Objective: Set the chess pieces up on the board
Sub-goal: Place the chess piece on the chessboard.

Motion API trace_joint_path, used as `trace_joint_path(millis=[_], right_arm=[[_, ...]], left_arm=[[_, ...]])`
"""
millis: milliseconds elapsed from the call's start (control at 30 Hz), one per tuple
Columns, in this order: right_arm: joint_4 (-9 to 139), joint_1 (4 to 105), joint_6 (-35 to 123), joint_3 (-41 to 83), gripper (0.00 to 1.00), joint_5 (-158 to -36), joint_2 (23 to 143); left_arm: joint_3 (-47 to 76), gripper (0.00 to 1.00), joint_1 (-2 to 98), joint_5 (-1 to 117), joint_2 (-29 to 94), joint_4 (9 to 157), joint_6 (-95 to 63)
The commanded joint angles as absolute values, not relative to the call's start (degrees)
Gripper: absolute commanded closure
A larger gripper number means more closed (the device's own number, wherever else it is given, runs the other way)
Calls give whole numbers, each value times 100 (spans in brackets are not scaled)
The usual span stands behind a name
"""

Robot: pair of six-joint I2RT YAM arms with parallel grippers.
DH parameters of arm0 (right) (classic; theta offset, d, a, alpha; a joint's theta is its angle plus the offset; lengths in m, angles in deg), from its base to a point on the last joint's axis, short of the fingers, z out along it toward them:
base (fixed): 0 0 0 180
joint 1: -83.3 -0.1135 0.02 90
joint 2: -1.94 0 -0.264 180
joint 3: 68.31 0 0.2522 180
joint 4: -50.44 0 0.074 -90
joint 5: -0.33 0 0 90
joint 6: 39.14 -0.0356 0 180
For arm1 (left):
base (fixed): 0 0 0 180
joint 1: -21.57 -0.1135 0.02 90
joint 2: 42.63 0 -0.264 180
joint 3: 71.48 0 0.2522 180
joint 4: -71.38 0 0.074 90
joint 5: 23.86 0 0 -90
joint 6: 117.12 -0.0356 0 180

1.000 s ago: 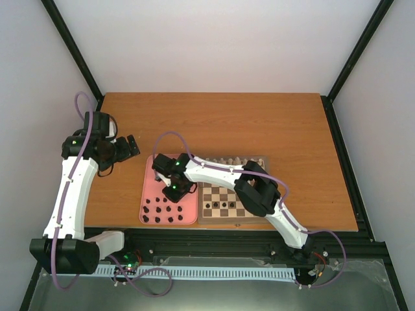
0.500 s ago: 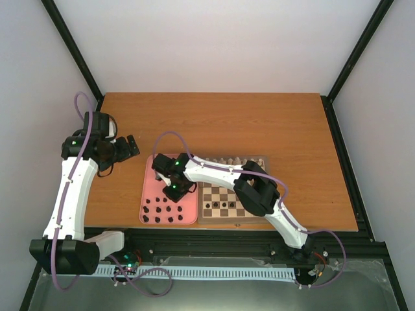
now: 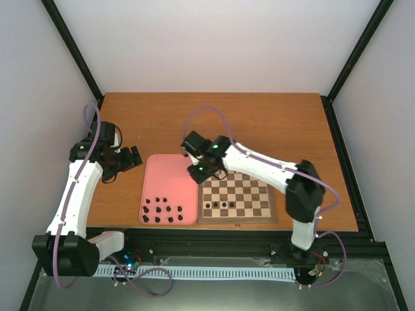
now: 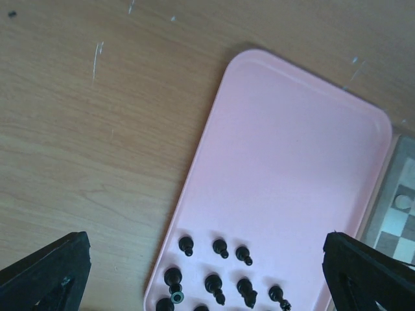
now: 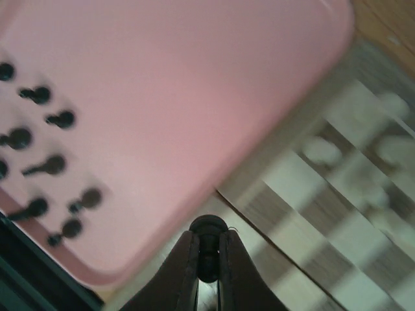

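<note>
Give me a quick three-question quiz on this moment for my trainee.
1. True or false: the right fingers are shut on a dark piece.
2. The loose pieces on the tray lie at: A) its near end, B) its far end, C) all over it.
3. Fill in: the left fingers stand ___ (open or shut).
Key: 1 true; 2 A; 3 open.

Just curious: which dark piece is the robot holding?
The dark piece pinched in the right gripper, by the tray's edge; the rest sit loose on the tray or the board.
</note>
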State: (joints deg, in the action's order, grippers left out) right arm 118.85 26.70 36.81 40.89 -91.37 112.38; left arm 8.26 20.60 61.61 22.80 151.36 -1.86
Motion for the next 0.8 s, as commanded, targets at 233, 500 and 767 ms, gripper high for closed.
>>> trace_joint_path(millis=[233,500,767], right_arm=[[11941,3182,3111,1273,97,-8656,9266],[11834,3570,3002,622,97,-8533,8756],[11663,3601,2960,299,97,-8830,8711]], left_arm=[[415,0,2014,6107,2179,14825,-302],[313,0,2016,5981,2267,14660,-277],[235,0,2015,6060,2267,14649,-276]])
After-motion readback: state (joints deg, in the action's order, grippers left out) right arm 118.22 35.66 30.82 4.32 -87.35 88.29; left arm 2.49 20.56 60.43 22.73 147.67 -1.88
